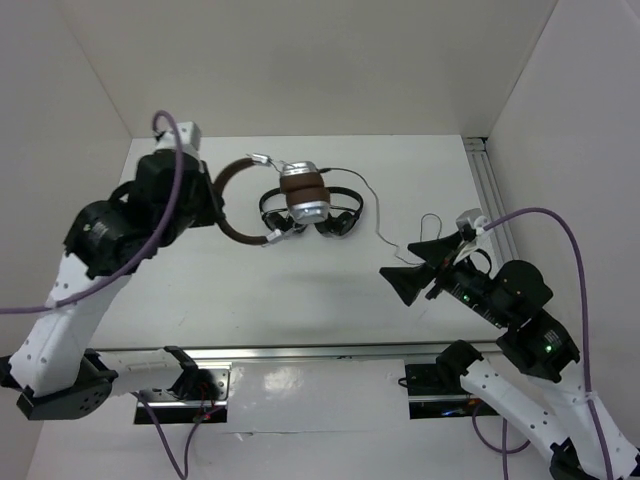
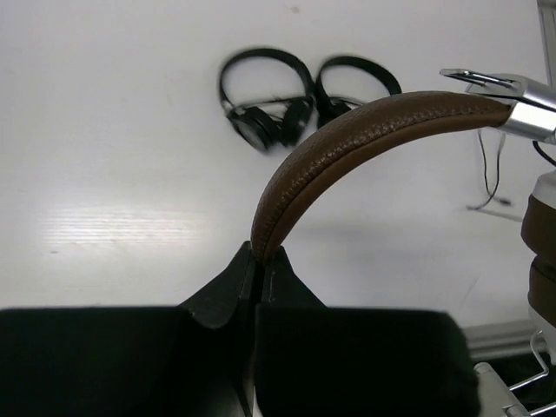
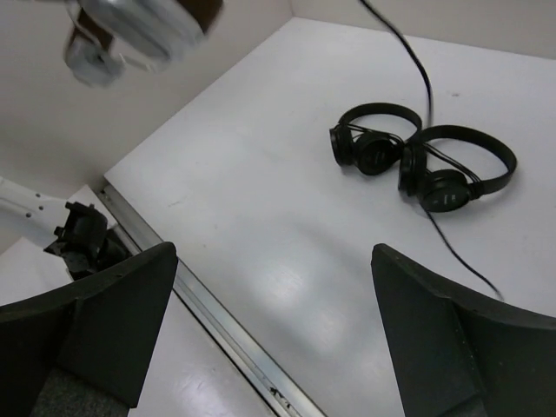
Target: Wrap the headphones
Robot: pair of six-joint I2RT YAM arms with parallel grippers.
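1. Top external view: the headphones (image 1: 303, 195) hang in the air over mid-table. The brown headband (image 1: 232, 200) arcs to the left, w/ silver cups (image 1: 308, 208) and brown pads bunched at the right end. They sit right above two small black headphones (image 3: 373, 143) lying on the table (image 1: 250, 290).
2. Left gripper (image 2: 259, 261) is clamped on the headband partway along the arc. Left wrist view shows the leather edge pinched between the fingers, so the whole set hangs from that one grip.
3. Cable (image 1: 378, 228) is thin and dark. It trails from the cups to the right, drops to the table and loops near the right arm. Plug end is too small to make out.
4. Right gripper (image 1: 425, 268) has its fingers spread wide and holds nothing. It sits high over the table, right of the black pair and near the cable loop. Can't tell if it touches the cable.
5. Handling, my read:
   - The band is stiff but springy, and the padded leather gives decent friction.
   - The metal cups look like most of the weight, so the set prob. swings and pivots at the yokes if moved fast.
   - The cable is light, limp and slippery, and easy to snag on the black pair below.
6. Where to grab: keep the left on the band as anchor. Take the cable w/ the right near the loop, pinching across it rather than at the cup joint, which looks like the fragile spot.
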